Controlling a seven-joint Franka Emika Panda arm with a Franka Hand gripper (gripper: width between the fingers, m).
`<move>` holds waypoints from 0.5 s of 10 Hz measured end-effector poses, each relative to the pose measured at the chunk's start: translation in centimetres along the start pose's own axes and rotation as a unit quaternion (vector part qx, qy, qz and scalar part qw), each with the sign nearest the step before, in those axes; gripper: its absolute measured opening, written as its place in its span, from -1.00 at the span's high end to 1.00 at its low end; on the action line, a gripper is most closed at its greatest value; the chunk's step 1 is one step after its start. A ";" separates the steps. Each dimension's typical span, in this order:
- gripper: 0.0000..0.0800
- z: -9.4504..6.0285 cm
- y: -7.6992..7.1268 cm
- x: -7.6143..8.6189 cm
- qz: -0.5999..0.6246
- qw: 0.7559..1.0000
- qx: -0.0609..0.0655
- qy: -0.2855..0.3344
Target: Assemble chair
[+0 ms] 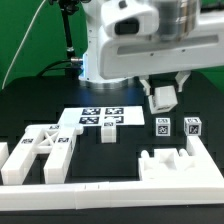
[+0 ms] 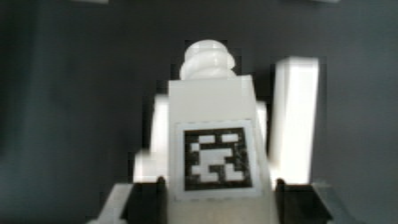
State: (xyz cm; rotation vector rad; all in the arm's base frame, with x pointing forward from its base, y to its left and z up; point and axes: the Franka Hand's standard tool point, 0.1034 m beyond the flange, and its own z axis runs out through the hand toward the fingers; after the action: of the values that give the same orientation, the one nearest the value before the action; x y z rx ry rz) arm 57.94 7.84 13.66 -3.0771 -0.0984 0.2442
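The gripper [image 1: 163,93] is pinching a short white chair piece [image 2: 214,130] that carries a square tag on its face and a rounded peg [image 2: 210,55] at its far end; in the exterior view it hangs above the dark bench [image 1: 30,112], apart from the surface, toward that view's right. The grip looks to sit low on the piece, near the end away from the peg, so the likeliest trouble is the piece pivoting or sliding between the fingers as soon as the peg meets resistance — a tilted peg would jam rather than seat. Two small tagged blocks [image 1: 161,126] [image 1: 192,126] stand nearly under the gripper, and a careless descent could knock either one over or shove it out of place. In the wrist view a white bar [image 2: 299,110] appears close beside the held piece, but the exterior view shows no loose part up there for it to catch on. The notched slab [image 1: 175,165] near the border rail [image 1: 100,192] and the cross-braced frame [image 1: 40,150] lie loose — pushing into either without support could slide it away instead of joining it.
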 end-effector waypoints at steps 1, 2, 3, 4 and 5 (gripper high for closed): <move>0.29 0.2 0.1 -0.4 0.001 1.000 -0.001 0.024; 0.29 0.0 0.2 0.2 0.001 0.999 -0.001 0.050; 0.29 0.1 -0.1 1.1 -0.002 0.995 -0.002 0.096; 0.29 0.4 -1.0 1.8 -0.011 0.991 -0.001 0.133; 0.29 0.1 -1.7 3.2 -0.021 0.983 0.000 0.184</move>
State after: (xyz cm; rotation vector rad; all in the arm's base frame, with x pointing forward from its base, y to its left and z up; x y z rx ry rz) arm 60.99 9.81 13.14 -3.0527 -0.1444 -0.3269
